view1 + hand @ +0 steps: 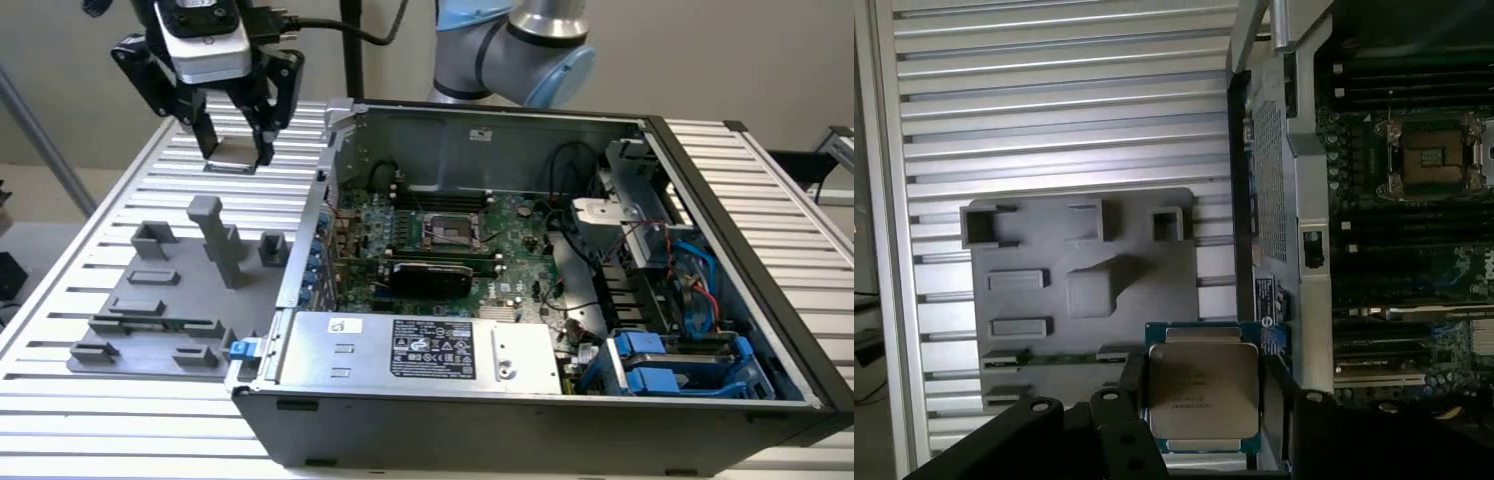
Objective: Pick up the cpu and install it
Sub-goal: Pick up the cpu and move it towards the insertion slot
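1. The pincer (238, 150) hangs high over the ribbed worktop (107, 200), at the exterior view's left of the open case (481, 135).
2. Its two dark fingers (207, 135) are closed on the cpu (231, 163), one on each of two opposite edges.
3. In the wrist view the cpu (1204, 395) sits level between the fingers of the pincer (1204, 410), with its silvery metal top facing the camera.
4. The cpu is in the air, clear of the worktop (1054, 90) and of the grey fixture (160, 300).
5. The wrist view shows the fixture (1084, 290) beneath, just beside the case wall.
6. The socket (451, 230) lies on the green motherboard (521, 250) inside the case, well apart from the cpu.
7. In the wrist view the socket (1432, 155) appears as a silvery square frame.
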You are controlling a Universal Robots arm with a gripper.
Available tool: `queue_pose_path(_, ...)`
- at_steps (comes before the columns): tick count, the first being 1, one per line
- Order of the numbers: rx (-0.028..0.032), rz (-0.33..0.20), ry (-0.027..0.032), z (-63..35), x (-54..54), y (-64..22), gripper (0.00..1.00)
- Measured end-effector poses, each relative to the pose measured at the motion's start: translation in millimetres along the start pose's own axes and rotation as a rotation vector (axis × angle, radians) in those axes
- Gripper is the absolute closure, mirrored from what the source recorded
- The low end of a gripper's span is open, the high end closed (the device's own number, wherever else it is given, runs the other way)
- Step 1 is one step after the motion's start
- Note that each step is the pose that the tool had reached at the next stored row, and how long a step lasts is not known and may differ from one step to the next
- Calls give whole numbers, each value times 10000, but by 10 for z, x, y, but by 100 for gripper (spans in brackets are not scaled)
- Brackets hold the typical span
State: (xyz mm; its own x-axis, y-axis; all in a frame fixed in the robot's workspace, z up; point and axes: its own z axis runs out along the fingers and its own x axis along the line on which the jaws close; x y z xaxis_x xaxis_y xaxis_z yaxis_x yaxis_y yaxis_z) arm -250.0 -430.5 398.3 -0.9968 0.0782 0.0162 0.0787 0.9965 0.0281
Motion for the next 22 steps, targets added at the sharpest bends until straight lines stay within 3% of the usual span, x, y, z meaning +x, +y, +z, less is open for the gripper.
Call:
queue_pose_path(9, 1, 0, 8, -95, -406, 38, 45)
queue_pose_path(22, 1, 0, 9, -106, -992, 145, 45)
